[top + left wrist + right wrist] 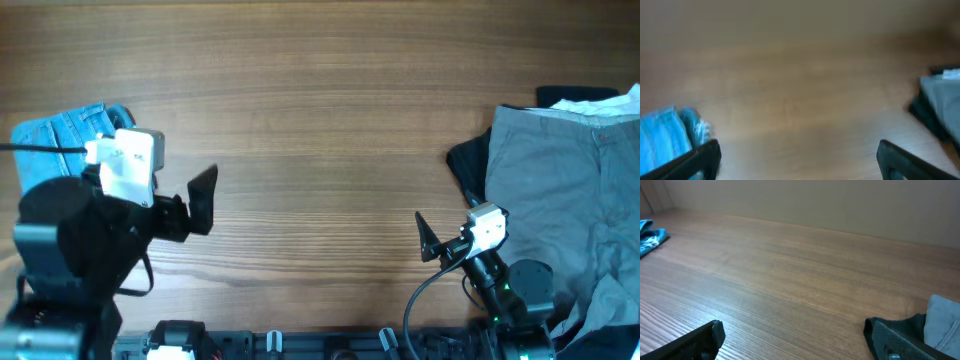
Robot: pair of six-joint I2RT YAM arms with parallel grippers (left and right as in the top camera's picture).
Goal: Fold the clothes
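Note:
The light blue jeans (60,135) lie bunched in a compact pile at the table's far left, partly hidden under my left arm. They also show in the left wrist view (660,140) and, far off, in the right wrist view (650,235). My left gripper (205,200) is open and empty over bare wood to the right of the jeans, its fingers wide apart in the blurred wrist view (800,165). My right gripper (447,217) is open and empty near the front right, also over bare wood (795,340).
Grey trousers (570,190) lie spread at the right edge on a black garment (468,160), right beside my right gripper. A white cloth (590,103) peeks out at the back right. The wooden table (330,120) stretches between the two piles.

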